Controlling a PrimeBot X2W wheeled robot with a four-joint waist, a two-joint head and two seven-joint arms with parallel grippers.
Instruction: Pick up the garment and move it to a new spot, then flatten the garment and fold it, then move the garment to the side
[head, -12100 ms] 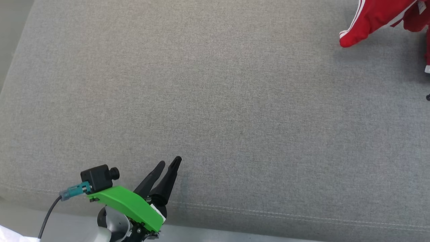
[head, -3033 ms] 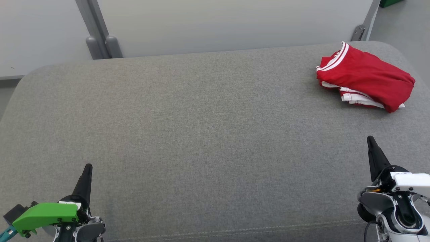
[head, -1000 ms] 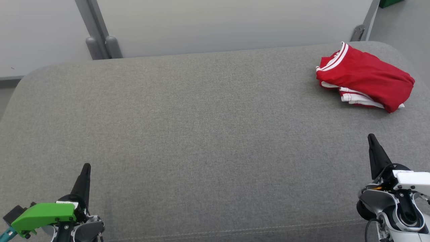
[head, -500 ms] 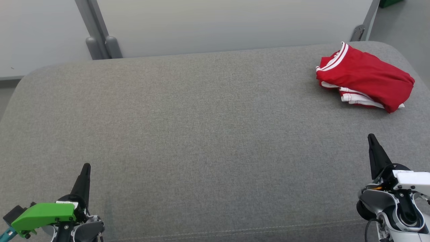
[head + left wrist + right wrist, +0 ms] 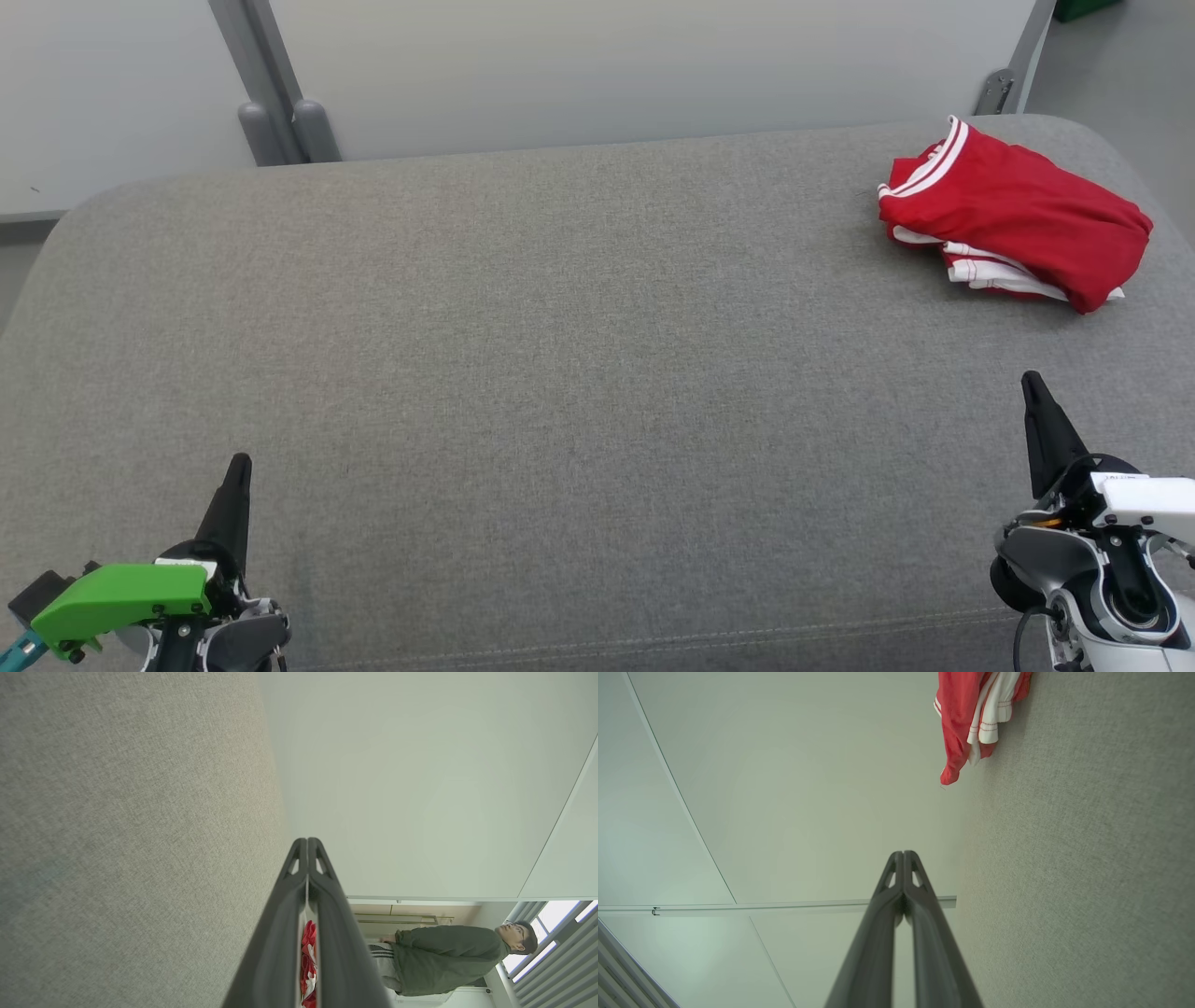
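The garment (image 5: 1013,215), red with white trim, lies folded in a compact bundle at the far right corner of the grey cushion (image 5: 560,373). The right wrist view shows the garment (image 5: 971,714) at its top edge, and a sliver of the garment (image 5: 308,961) appears between the fingers in the left wrist view. My left gripper (image 5: 239,464) rests at the lower left, shut with nothing in it, far from the bundle. My right gripper (image 5: 1030,381) sits at the lower right, shut and empty, a short way nearer me than the garment. Both pairs of fingertips touch: left gripper (image 5: 307,841), right gripper (image 5: 903,854).
Pale wall panels (image 5: 607,65) with grey posts (image 5: 280,121) stand behind the cushion. A person (image 5: 439,956) in a dark green jacket stands off to the side in the left wrist view. Open cushion stretches between my two grippers.
None over the last second. Since the oldest frame the camera has pulled back, and the garment, then being carried at the top right, now lies folded at the far right corner.
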